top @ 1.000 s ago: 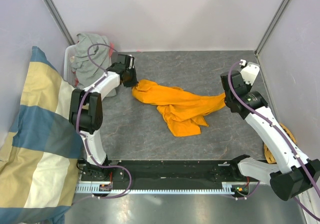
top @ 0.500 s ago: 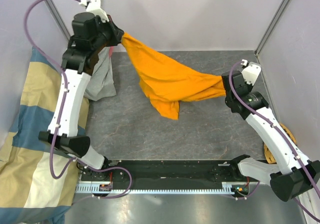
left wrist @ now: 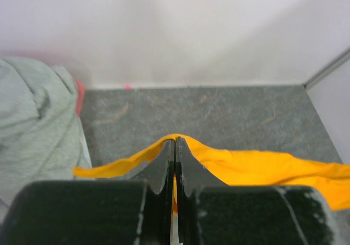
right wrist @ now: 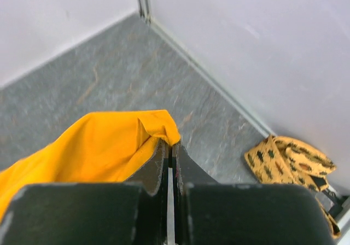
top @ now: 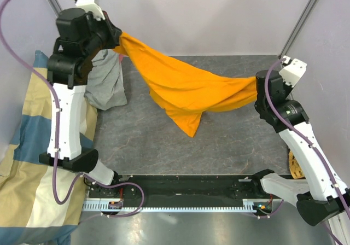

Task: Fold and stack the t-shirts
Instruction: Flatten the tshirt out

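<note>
Off the table's left edge lies a big cream-and-blue cloth [top: 33, 163], not part of the job. Over the table [top: 229, 141] the orange tee [top: 186, 89] hangs stretched btw both arms. The left gripper [top: 115, 40] is pinched tight on one end, up by the far left corner. The right gripper [top: 257, 86] is pinched on the other end, near the right edge. Step: spreading it out. Next, I think: lay it down flat w/o bunching. The grey tee [top: 106, 83] sits heaped at the far left corner; can't tell if a bin holds it. A small tan cloth [right wrist: 290, 160] is by the right edge.

Grey marbled desk [top: 235, 141]: grey tee [top: 106, 89] slumped at far-L corner, tan patterned cloth [right wrist: 290, 157] at R edge.
</note>
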### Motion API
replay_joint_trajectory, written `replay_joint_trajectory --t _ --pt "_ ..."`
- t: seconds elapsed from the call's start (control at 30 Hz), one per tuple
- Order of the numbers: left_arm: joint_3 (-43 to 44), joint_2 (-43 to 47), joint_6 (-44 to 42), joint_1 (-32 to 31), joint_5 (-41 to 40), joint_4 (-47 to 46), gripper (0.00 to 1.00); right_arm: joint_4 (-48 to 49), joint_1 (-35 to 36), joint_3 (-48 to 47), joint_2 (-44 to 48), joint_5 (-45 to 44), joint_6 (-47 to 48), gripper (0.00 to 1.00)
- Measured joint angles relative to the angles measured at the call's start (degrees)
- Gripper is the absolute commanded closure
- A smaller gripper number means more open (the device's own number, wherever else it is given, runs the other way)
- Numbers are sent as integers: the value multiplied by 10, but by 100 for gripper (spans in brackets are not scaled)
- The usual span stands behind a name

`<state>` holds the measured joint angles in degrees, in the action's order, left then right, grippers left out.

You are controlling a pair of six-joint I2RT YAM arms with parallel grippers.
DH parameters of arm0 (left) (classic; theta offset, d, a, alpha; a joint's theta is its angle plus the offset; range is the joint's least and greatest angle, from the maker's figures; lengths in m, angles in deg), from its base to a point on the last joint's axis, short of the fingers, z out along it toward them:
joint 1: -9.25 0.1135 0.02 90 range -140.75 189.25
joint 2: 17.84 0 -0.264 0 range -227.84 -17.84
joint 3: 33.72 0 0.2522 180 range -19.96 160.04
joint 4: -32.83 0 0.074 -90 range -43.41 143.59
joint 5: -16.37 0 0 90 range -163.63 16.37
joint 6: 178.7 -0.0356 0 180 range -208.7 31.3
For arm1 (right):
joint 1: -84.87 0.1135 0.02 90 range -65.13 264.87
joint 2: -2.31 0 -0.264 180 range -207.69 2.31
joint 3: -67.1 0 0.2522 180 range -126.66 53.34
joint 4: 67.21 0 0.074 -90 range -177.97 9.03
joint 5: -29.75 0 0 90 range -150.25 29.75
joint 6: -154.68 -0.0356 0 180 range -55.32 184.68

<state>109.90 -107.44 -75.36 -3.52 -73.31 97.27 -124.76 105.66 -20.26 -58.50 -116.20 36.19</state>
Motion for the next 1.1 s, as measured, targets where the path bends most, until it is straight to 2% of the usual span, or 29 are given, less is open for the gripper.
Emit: replay_joint_trajectory --t 0.17,0.63,0.83,1.1 --pt "69 17 -15 12 -33 12 98 29 -4 -26 8 -30 26 100" --pt "75 107 -55 14 -139 28 98 68 -8 -27 28 -76 65 99" --pt "13 109 -58 14 -148 26 98 70 -9 -7 39 -75 63 98" --pt "-153 67 -57 14 -143 -35 98 72 -30 64 0 -38 31 100"
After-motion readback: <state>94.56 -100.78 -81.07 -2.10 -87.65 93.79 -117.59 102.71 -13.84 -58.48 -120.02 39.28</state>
